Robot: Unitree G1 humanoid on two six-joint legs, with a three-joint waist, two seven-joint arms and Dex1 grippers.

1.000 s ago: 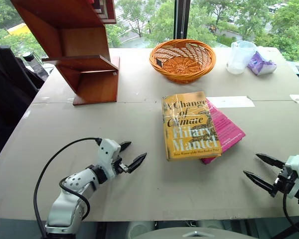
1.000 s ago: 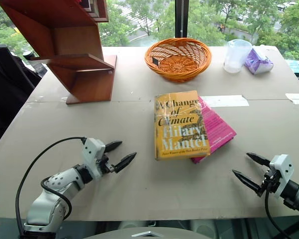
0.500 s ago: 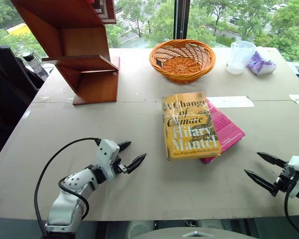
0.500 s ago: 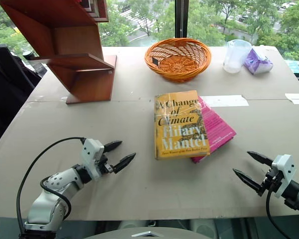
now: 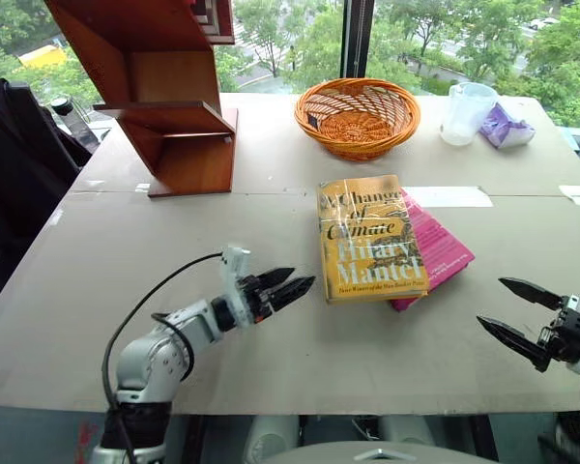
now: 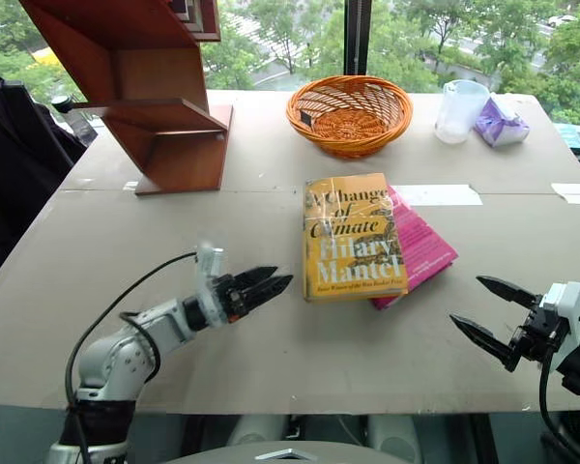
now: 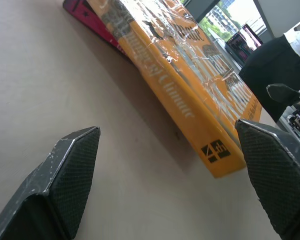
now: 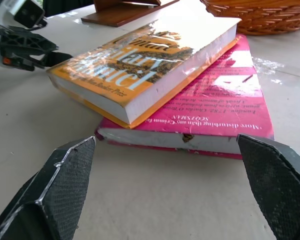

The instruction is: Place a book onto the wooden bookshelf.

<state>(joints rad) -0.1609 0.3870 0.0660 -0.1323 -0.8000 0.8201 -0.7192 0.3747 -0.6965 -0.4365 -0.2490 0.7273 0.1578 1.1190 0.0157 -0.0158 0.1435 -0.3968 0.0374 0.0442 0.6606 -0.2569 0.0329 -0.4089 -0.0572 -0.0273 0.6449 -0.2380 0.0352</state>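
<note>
Change: left hand [image 5: 288, 286] has advanced toward the book [image 5: 369, 238] and rolled; its fingers stand spread and empty, tips just short of the spine's near corner. Right hand [image 6: 493, 314] has lifted a little, spread and empty, at the book's 4 o'clock, apart from it.

Meaning: approach stage; nothing grasped, only the left hand closing on the book.

Book: flat at desk [image 5: 126, 261] centre, overlapping a pink book [image 5: 440, 253].

Shelf [image 5: 169, 106]: 10 o'clock, far corner, well apart.

Desk: grey board; basket [image 5: 358, 116] at 12 o'clock, plastic jug [image 5: 465, 110] at 1 o'clock.

Room: windows, trees beyond.
</note>
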